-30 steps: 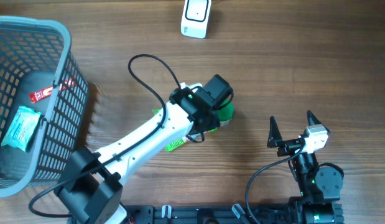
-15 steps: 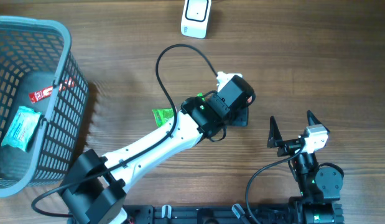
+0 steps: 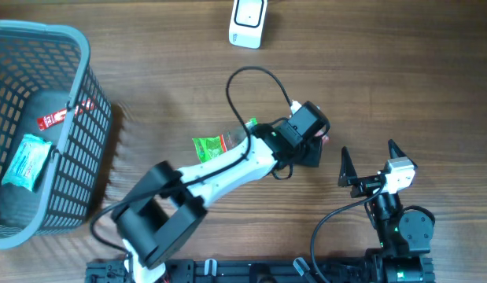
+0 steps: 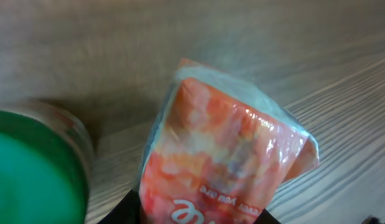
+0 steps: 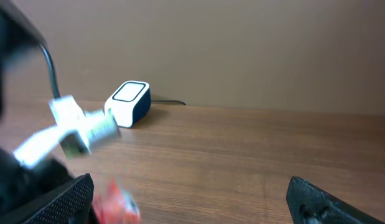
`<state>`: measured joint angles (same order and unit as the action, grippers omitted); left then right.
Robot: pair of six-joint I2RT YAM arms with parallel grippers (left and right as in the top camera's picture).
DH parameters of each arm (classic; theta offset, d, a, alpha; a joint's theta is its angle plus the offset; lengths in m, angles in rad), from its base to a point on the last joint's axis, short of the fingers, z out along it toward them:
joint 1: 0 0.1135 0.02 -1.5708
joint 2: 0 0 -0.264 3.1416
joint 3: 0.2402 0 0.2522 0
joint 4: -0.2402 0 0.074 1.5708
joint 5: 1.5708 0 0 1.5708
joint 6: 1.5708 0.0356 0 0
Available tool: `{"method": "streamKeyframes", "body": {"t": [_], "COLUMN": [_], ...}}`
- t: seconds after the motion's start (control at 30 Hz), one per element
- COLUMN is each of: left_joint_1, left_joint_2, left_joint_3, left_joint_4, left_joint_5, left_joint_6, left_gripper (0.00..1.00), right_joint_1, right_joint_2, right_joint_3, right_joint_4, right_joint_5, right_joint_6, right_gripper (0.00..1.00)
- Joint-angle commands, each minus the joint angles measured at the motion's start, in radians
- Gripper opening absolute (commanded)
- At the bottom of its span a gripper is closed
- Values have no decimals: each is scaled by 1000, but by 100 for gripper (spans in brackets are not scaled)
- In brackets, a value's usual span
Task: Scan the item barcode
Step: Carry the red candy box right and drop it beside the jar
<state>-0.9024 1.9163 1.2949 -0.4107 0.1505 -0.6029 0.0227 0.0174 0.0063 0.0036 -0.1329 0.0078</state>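
Note:
My left gripper [image 3: 319, 146] is shut on an orange-red snack packet [image 4: 226, 155] with white lettering. In the overhead view only a pink corner of the packet [image 3: 326, 140] shows past the wrist, right of the table's middle. The white barcode scanner [image 3: 249, 22] stands at the far edge, well away from the packet; it also appears in the right wrist view as the scanner [image 5: 127, 102]. My right gripper [image 3: 370, 167] rests open near the front right, nothing between its fingers [image 5: 73, 194], with the blurred red packet [image 5: 117, 204] just to its left.
A green packet [image 3: 210, 146] lies on the wood beside the left arm. A blurred green object [image 4: 30, 168] fills the lower left of the left wrist view. A blue-grey mesh basket [image 3: 76, 49] holding several items stands at the left edge.
The left arm has swung right and stretched out, carrying the orange-red packet toward the right gripper. The green packet is now uncovered. The right arm has not moved.

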Motion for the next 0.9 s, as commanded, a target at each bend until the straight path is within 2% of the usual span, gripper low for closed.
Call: {"method": "streamKeyframes", "body": {"t": [0.0, 0.03, 0.07, 0.1, 0.13, 0.3, 0.53, 0.67, 0.87], "left_joint_1": [-9, -9, -8, -8, -7, -8, 21, 66, 179], "left_joint_2": [8, 8, 6, 6, 4, -16, -81, -124, -200], "left_joint_3": [-1, -1, 0, 2, 6, 55, 129, 196, 348], "left_joint_4": [6, 11, 22, 31, 38, 32, 4, -58, -295], "left_joint_5": [63, 68, 86, 104, 125, 182, 153, 63, -184], "left_joint_6": [12, 12, 12, 13, 13, 12, 25, 76, 100], "left_gripper": [37, 41, 54, 61, 63, 68, 72, 73, 73], "right_joint_1": [-1, -1, -1, -1, -1, -1, -1, -1, -1], "right_joint_2": [-5, -5, -5, -5, -5, -5, -5, -5, -5], "right_joint_3": [-1, -1, -1, -1, -1, -1, -1, -1, -1], "right_joint_4": [4, 4, 4, 4, 4, 4, 4, 4, 4], "right_joint_5": [9, 9, 9, 9, 9, 9, 9, 9, 9], "right_joint_6": [18, 18, 18, 18, 18, 18, 18, 18, 18], "right_gripper": [100, 100, 100, 100, 100, 100, 100, 100, 100]}}
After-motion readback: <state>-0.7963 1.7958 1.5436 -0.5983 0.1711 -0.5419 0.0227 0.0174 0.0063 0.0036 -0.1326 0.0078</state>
